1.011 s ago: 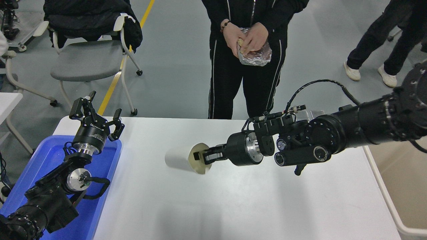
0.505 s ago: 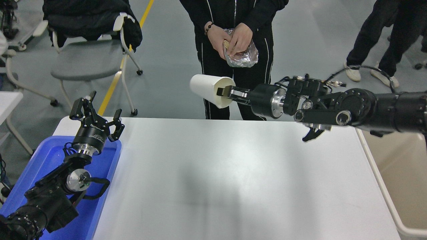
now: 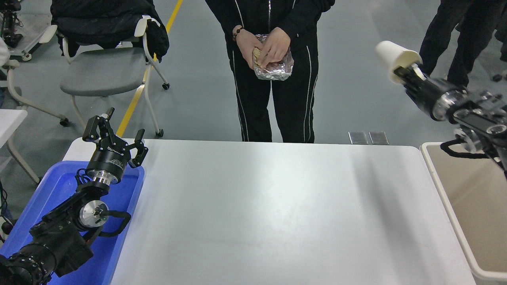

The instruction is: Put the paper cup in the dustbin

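My right gripper (image 3: 405,72) is shut on the rim of the off-white paper cup (image 3: 392,57) and holds it high in the air at the upper right, its bottom pointing up and left. The cup hangs beyond the table's far right corner, just left of the dustbin (image 3: 439,186), the large beige bin with a cream rim at the right edge. My left gripper (image 3: 115,136) is open and parked at the lower left over the blue tray.
A blue plastic tray (image 3: 47,198) sits at the table's left edge under my left arm. A person stands at the far side holding a crumpled silver foil bag (image 3: 275,65). Another person's legs are at the top right. A grey chair (image 3: 107,67) stands at the back left.
My right arm has lifted the cup higher in the air and swung it up and to the right, from the table's middle to above the far right corner near the bin. The left arm has not moved.
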Controlling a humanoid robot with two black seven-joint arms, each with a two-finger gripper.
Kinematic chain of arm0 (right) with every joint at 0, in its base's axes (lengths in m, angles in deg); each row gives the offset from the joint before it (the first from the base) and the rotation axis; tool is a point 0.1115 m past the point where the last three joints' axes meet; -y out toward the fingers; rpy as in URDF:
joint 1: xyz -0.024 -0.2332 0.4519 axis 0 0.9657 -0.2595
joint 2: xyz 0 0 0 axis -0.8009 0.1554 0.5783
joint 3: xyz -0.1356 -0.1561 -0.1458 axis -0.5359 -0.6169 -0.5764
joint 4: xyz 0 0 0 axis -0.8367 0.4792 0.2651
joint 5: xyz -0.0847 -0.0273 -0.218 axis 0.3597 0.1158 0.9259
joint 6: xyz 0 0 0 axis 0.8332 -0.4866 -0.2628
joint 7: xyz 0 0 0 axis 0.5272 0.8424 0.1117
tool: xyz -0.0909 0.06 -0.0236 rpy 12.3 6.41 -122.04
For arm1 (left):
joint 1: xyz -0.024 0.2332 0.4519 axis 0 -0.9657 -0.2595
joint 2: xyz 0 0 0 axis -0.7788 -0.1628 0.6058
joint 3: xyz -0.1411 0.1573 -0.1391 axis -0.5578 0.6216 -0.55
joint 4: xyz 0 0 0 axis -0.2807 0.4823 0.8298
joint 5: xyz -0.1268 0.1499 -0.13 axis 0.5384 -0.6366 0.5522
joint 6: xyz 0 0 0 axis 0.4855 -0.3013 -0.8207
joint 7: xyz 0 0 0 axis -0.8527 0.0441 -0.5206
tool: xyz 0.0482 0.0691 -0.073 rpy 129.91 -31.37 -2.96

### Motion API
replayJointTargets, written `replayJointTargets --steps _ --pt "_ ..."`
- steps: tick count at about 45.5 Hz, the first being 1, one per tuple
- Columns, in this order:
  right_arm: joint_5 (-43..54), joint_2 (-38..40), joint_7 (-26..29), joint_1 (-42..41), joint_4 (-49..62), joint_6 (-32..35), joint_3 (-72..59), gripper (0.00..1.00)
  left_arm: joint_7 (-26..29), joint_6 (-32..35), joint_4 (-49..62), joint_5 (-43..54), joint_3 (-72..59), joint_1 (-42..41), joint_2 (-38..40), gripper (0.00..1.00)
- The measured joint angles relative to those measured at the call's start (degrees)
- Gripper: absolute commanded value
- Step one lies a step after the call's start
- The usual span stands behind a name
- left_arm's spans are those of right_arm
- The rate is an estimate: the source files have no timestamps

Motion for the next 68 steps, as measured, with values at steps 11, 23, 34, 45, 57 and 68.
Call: replayJointTargets --steps 11,23,34,45,57,68 --pt "-2.7 0.9 8.7 10.4 12.9 0.5 5.7 0.0 0.0 0.0 0.0 0.0 0.0 0.0 0.0 1.0" --pt "-3.5 2.0 16.0 17.5 17.6 -0.1 13.1 0.0 0.0 0.0 0.0 0.0 0.0 0.0 0.0 1.0" --pt "-3.4 1.1 18.6 22.0 18.8 -1.2 16.4 0.0 0.0 0.0 0.0 0.0 0.0 0.0 0.0 1.0" --pt "-2.9 -2.7 19.4 25.9 19.2 -1.6 17.1 0.0 0.0 0.0 0.0 0.0 0.0 0.0 0.0 1.0" --pt "-2.8 -6.0 19.6 28.2 19.3 -1.7 17.2 0.0 0.0 0.0 0.0 0.0 0.0 0.0 0.0 1.0" --pt "-2.7 -6.9 19.7 28.4 19.4 -2.0 17.2 0.4 0.0 0.0 0.0 0.0 0.0 0.0 0.0 1.0"
